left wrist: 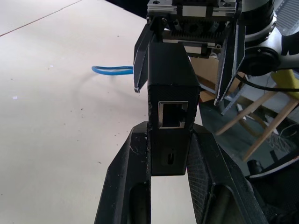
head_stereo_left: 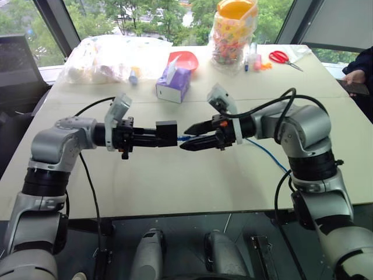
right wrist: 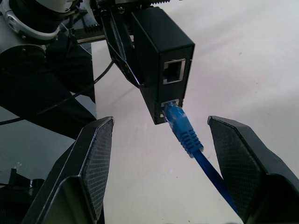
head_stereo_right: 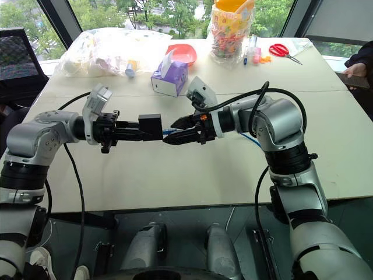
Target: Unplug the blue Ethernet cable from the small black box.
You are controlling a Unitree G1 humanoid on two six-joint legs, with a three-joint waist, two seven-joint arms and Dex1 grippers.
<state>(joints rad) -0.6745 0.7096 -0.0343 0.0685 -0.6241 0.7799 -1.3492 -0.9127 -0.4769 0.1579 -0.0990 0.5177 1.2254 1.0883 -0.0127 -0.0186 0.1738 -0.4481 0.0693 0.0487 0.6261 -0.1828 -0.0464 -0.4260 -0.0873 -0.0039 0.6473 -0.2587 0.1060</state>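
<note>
Left gripper [head_stereo_left: 152, 137] fingers are clamped on the small matte black squarish plastic box [head_stereo_left: 166, 133], holding it in the air over the near half of the pale table [head_stereo_left: 175, 186], port face turned toward the other arm. I see two ports on that face in the right wrist view: the upper one empty, the lower one with the plug of the thin bright blue Ethernet cable [right wrist: 184, 130] seated in it. Right gripper [right wrist: 161, 135] fingers stand wide, one either side of the blue plug boot, touching neither it nor the box. From the plug the cable runs back under the right arm and down onto the table toward its right near edge. Further out: purple tissue box [head_stereo_left: 173, 85] mid-table, red scissors [head_stereo_left: 282, 58] near the far right corner, a person's hand [head_stereo_left: 354, 76] at the right edge.
</note>
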